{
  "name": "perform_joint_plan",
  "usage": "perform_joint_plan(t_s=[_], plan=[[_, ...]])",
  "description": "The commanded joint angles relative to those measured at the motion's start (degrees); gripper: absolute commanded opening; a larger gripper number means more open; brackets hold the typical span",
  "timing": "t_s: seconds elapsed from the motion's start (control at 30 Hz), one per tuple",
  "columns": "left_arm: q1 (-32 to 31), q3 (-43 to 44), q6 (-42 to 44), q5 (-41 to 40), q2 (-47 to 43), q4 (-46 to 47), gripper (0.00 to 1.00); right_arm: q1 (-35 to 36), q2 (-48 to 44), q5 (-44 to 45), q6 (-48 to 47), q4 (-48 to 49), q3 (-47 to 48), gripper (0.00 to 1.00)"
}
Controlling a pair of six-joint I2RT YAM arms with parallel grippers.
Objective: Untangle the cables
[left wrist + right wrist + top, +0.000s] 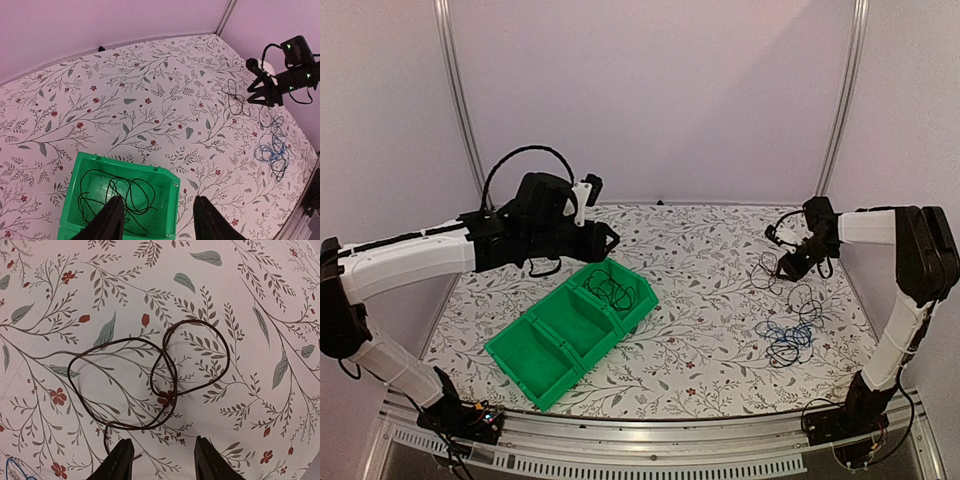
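**Colleague:** What is your right pincer doing?

**Me:** Its jaws stand apart and hold nothing. It hangs over the worktop, and the black cable lies flat there, just ahead of the fingers.

**Colleague:** How will this cable handle?

**Me:** I judge it very light and limp, thin and perhaps a little slippery. If I lift it, I expect it to sag and drag its loops along. I would take it where the two loops cross, or at the loose tail, which ends just beside the left finger.

**Colleague:** Which way does it lie?

**Me:** It makes two loops side by side, so its long axis runs across, parallel to the gap between the fingers. Behind the pincer, on its left side, lies the blue cable.

**Colleague:** And the left pincer?

**Me:** It is also open and empty. Below it is the green bin, with a coiled cable inside.
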Motion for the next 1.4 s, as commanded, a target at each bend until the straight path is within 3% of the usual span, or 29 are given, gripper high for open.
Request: perform_joint_plan(t_s=[0.0, 0.2, 0.47, 0.7, 0.9, 1.0, 1.2, 1.37], plan=[[-0.82, 0.12, 1.13, 0.61, 0.73, 1.69, 0.47, 0.23, -0.44, 3.1, -7.38, -1.41, 0.73, 0.45], [-0.99, -0.51, 0.91, 0.9, 0.75, 2.61, 0.47, 2.41, -0.92, 8.23, -17.1, 0.56, -0.13, 0.48], [-1.34, -1.44, 0.27, 1.2, 0.59, 2.81, 0.47, 8.02, 3.26, 17.0, -22.76, 6.05, -0.22, 0.49], [-1.69, -2.33, -0.2, 0.79, 0.06, 3.21, 0.47, 9.16, 6.13, 17.47, -24.56, 5.37, 1.14, 0.37], [-1.76, -3.04, -0.54, 1.54, 1.2, 5.53, 0.47, 9.92, 3.32, 14.97, -23.67, 2.25, 1.9, 0.0], [-1.9, -2.76, -0.91, 3.14, 3.33, 7.66, 0.47, 11.18, -0.14, 12.61, -22.16, -1.87, 3.55, 0.0], [-3.23, -0.95, -2.14, 7.26, 10.08, 13.7, 0.48, 11.95, -8.25, -3.7, -15.62, -12.7, 11.26, 0.0], [-4.0, 1.99, -4.97, 12.32, 16.9, 20.13, 0.49, 12.1, -10.33, -10.36, -12.39, -17.7, 14.6, 0.0]])
